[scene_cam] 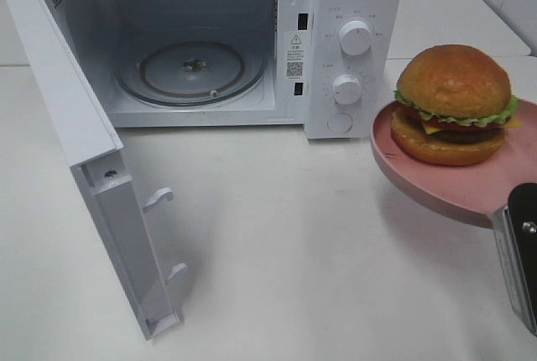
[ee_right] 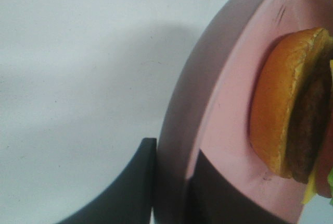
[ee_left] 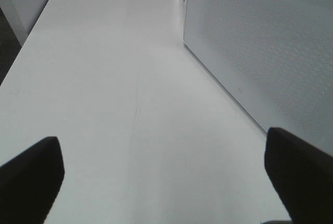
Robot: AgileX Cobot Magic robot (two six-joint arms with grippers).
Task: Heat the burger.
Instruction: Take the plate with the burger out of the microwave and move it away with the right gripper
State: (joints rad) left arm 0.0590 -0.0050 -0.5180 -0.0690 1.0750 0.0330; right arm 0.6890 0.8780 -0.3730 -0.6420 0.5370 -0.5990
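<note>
The high camera looks down from the front at the white table (scene_cam: pixel 277 235), with the open microwave (scene_cam: pixel 336 50) at the back and the plate (scene_cam: pixel 436 185) at the right edge. The left wrist camera sits low over the table (ee_left: pixel 119 94) and looks along it, close beside the microwave (ee_left: pixel 270 52) wall. The right wrist camera is very near the plate (ee_right: pixel 229 104) rim. Both the high and right wrist views show the plate and burger (scene_cam: pixel 454 102).
</note>
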